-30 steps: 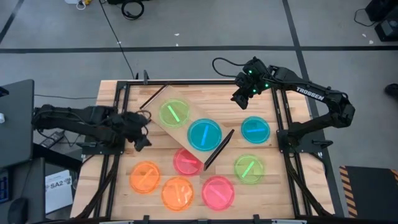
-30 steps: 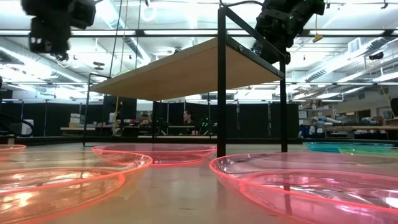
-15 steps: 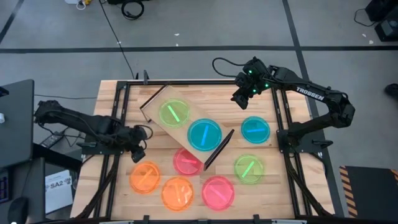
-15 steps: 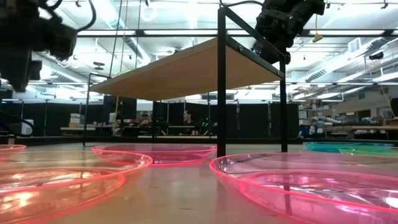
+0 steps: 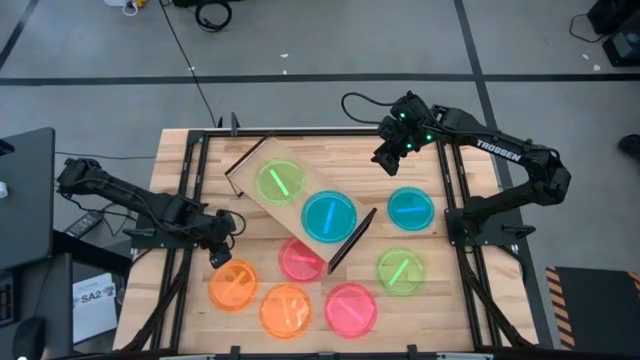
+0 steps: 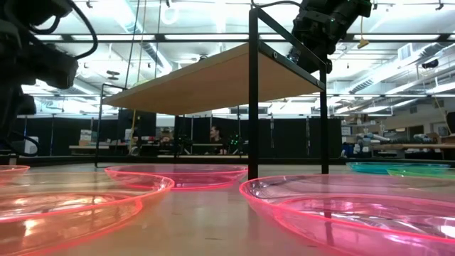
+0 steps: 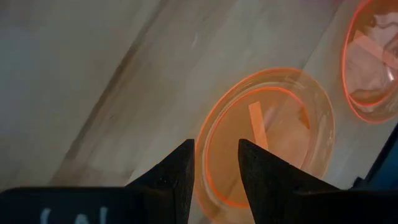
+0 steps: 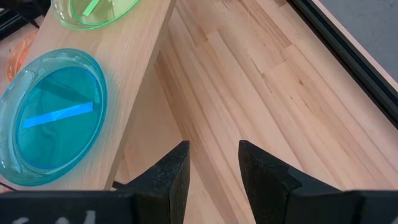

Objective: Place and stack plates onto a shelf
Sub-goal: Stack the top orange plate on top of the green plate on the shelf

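Note:
The shelf [image 5: 300,200] lies slantwise across the middle of the table, a light board with dark end panels. A green plate [image 5: 280,183] and a cyan plate [image 5: 329,216] rest flat on it. My left gripper [image 5: 222,255] is open above the far rim of an orange plate [image 5: 233,285]. In the left wrist view that orange plate [image 7: 267,137] lies on the table below the left gripper [image 7: 216,168], its rim under the gap. My right gripper [image 5: 390,155] is open and waits above bare wood near the table's far right, beside the shelf [image 8: 130,68].
Flat on the table lie another orange plate [image 5: 285,310], two pink plates [image 5: 300,260] [image 5: 350,308], a green plate [image 5: 400,270] and a cyan plate [image 5: 410,208]. A dark frame [image 5: 190,190] runs along the table's sides. People sit far behind in the low view.
My left gripper has moved from beside the shelf's left end toward the table's near edge and downward, ending over the left orange plate. The right arm, the plates and the shelf have stayed put.

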`<state>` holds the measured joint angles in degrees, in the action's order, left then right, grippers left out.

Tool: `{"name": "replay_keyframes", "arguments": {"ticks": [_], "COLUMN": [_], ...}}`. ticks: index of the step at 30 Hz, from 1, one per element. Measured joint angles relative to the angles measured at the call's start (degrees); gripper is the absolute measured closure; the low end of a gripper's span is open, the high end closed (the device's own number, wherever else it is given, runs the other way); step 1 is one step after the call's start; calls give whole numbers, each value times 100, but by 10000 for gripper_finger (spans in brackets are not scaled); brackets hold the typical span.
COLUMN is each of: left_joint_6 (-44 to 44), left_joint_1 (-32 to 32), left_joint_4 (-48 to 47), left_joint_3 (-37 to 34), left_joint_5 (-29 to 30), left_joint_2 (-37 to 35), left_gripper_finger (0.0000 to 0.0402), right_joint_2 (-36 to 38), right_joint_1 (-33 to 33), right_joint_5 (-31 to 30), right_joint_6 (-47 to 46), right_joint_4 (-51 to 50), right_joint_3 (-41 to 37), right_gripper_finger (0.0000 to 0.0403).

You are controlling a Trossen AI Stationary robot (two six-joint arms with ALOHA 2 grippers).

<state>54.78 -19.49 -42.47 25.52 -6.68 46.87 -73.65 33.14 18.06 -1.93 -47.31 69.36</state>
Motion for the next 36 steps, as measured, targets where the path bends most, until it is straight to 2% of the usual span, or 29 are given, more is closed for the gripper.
{"name": "replay_keyframes", "arguments": {"ticks": [10,36], "left_joint_6": [7,-155], "left_joint_1": [-203,-202], "left_joint_4": [488,633], "left_joint_3": [-454,-461], "left_joint_5": [0,304], "left_joint_2": [0,0], "left_gripper_finger": [271,271], "right_joint_2": [0,0], "right_joint_1": [-2,-1], "right_joint_5": [0,-1], "right_joint_6": [0,17], "right_joint_4": [0,1], "right_joint_3": [0,0], "right_gripper_finger": [259,259]}}
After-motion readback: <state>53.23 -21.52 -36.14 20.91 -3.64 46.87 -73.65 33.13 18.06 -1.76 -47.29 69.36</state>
